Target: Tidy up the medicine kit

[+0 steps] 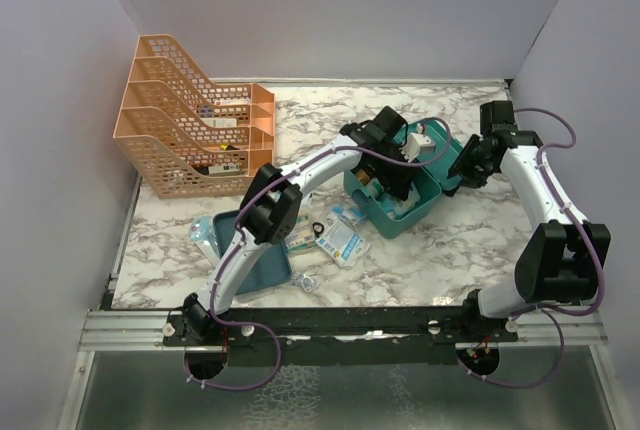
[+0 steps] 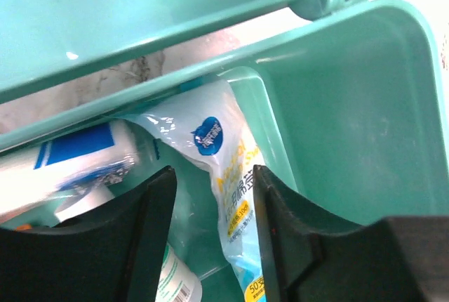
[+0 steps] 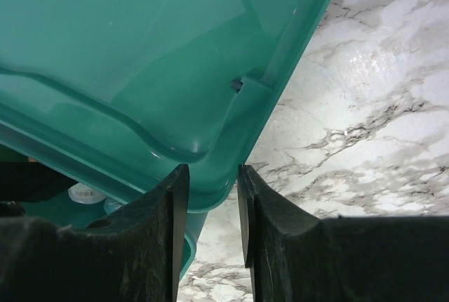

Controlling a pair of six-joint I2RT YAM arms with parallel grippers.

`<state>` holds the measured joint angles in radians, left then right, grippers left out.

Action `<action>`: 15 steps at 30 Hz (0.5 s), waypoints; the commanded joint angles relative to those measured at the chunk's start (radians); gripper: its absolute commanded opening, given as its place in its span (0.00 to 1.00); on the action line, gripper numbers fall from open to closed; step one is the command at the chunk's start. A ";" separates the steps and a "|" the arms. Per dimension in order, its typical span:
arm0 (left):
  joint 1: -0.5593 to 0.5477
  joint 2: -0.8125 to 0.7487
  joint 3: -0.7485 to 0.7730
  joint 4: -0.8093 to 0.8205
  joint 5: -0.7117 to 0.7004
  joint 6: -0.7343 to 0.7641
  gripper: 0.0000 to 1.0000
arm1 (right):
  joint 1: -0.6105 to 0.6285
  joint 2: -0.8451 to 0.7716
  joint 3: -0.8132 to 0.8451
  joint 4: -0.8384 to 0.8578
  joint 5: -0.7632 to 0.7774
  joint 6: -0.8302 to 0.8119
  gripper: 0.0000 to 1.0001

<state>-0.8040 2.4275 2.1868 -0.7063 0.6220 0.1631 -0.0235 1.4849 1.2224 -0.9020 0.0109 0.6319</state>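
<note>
The teal medicine kit [image 1: 425,212] stands open at mid-table. My right gripper [image 1: 458,172] is shut on the rim of its raised lid [image 3: 140,49], with the rim between the fingertips [image 3: 213,172]. My left gripper [image 1: 398,178] reaches down into the box. In the left wrist view it is open [image 2: 214,172], and a white and blue cotton swab packet [image 2: 228,175] lies between the fingers, leaning on an inner teal wall [image 2: 273,133]. A white roll with a blue label [image 2: 77,158] and a white bottle [image 2: 175,281] lie beside it in the box.
An orange mesh file rack [image 1: 190,130] stands at the back left. A flat teal tray [image 1: 250,265] lies at the front left. Several loose packets [image 1: 340,240] and small items [image 1: 305,280] lie between the tray and the kit. Grey walls close in both sides.
</note>
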 commanded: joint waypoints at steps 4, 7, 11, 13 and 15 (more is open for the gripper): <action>0.011 -0.104 0.018 0.020 -0.130 -0.023 0.58 | -0.003 -0.017 0.038 0.047 -0.009 0.006 0.34; 0.011 -0.122 0.005 0.023 -0.172 -0.024 0.58 | -0.003 -0.015 0.039 0.048 -0.009 0.007 0.34; 0.011 -0.144 -0.045 0.058 -0.172 -0.030 0.35 | -0.003 -0.018 0.035 0.050 -0.009 0.014 0.34; 0.009 -0.151 -0.075 0.077 -0.154 -0.032 0.26 | -0.003 -0.022 0.031 0.054 -0.008 0.017 0.34; 0.009 -0.152 -0.092 0.082 -0.123 -0.037 0.27 | -0.003 -0.023 0.030 0.055 -0.009 0.017 0.34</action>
<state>-0.7933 2.3177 2.1345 -0.6586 0.4786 0.1356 -0.0235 1.4849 1.2263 -0.8845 0.0109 0.6353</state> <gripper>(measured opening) 0.269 0.342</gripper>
